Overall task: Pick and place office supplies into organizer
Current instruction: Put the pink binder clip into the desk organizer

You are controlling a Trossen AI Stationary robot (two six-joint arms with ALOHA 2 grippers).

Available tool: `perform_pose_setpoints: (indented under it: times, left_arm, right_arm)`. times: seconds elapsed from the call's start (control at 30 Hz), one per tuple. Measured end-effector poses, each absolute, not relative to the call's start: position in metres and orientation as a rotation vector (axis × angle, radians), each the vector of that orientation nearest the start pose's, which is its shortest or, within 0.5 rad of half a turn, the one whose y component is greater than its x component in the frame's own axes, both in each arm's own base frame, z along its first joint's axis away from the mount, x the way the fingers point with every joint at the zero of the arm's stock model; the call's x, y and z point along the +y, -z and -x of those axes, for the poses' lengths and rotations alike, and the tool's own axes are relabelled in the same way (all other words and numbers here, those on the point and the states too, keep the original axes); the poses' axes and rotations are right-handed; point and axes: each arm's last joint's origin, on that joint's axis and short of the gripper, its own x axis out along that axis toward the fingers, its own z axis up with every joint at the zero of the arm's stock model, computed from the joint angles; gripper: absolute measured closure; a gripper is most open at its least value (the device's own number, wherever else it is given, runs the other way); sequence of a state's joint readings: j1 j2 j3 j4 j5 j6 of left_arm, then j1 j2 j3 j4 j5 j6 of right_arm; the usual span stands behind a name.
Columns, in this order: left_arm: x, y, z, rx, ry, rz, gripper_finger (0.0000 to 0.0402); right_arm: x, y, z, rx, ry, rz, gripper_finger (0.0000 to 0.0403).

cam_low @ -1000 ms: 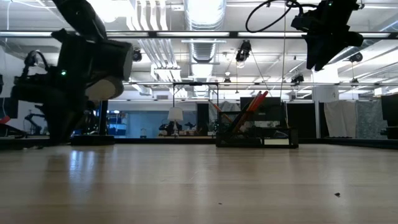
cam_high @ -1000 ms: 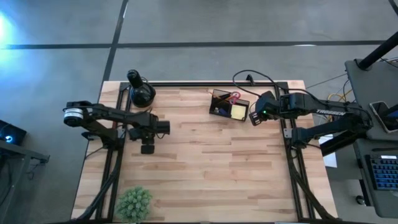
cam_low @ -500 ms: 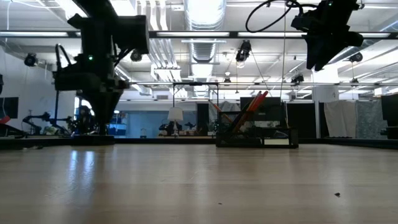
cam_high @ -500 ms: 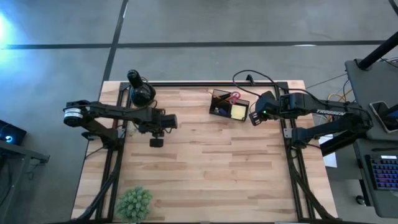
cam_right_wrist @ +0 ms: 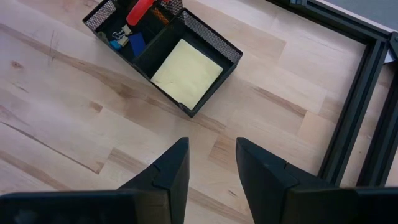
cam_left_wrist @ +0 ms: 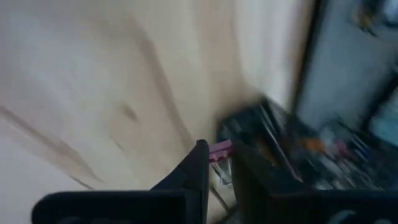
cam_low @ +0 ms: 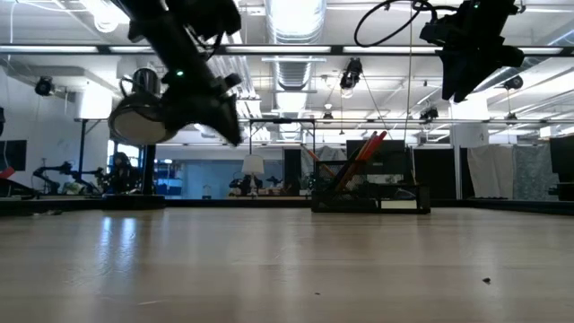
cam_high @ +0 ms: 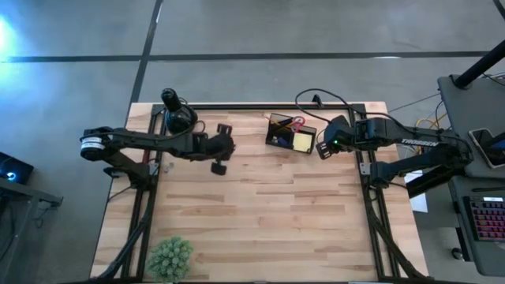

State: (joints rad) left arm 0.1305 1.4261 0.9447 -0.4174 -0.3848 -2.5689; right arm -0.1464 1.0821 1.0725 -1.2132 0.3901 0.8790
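Observation:
The black mesh organizer stands on the table's far middle. It holds a yellow sticky-note pad, a red handle and small blue pieces. My left gripper hangs above the table to the organizer's left, slanting down toward it and shut on a tiny purple piece. That view is blurred. My right gripper hovers open just right of the organizer with nothing between its fingers. My left gripper pinches the purple piece's body between its two fingers, at their free ends. A thin wire part shows below it. The piece is lifted clear of the table.
A round black object with an upright knob stands at the far left corner. A small green plant sits at the near left edge. Black frame rails run along the table's sides, with bare wood between.
My left gripper has risen from low over the table and gone toward the right and far edge, closer to the organizer. It has rolled and tipped from pointing steeply down to slanting forward. My right gripper has kept still.

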Motion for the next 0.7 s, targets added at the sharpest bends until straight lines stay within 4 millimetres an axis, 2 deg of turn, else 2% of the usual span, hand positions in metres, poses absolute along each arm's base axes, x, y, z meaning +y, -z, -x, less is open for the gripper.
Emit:
perform_pose_setpoints:
  times: [0.1,0.23,0.33,0.6,0.7]
  left_arm:
    - [0.051,-0.235,-0.294,-0.296,-1.122,2.203,0.0371]
    - [0.058,-0.23,-0.308,-0.243,-1.062,2.168,0.0371]
    - [0.067,-0.234,-0.319,-0.197,-1.052,2.081,0.0371]
    - [0.098,-0.27,-0.343,-0.166,-0.966,1.792,0.0371]
    - [0.107,-0.269,-0.351,-0.127,-0.977,1.705,0.0371]
  right_arm:
    - [-0.036,-0.305,-0.17,0.927,0.961,-0.597,0.028]
    - [-0.036,-0.305,-0.17,0.927,0.961,-0.597,0.028]
    - [-0.036,-0.305,-0.17,0.927,0.961,-0.598,0.028]
    - [-0.036,-0.305,-0.17,0.927,0.961,-0.597,0.028]
    - [-0.036,-0.305,-0.17,0.927,0.961,-0.598,0.028]
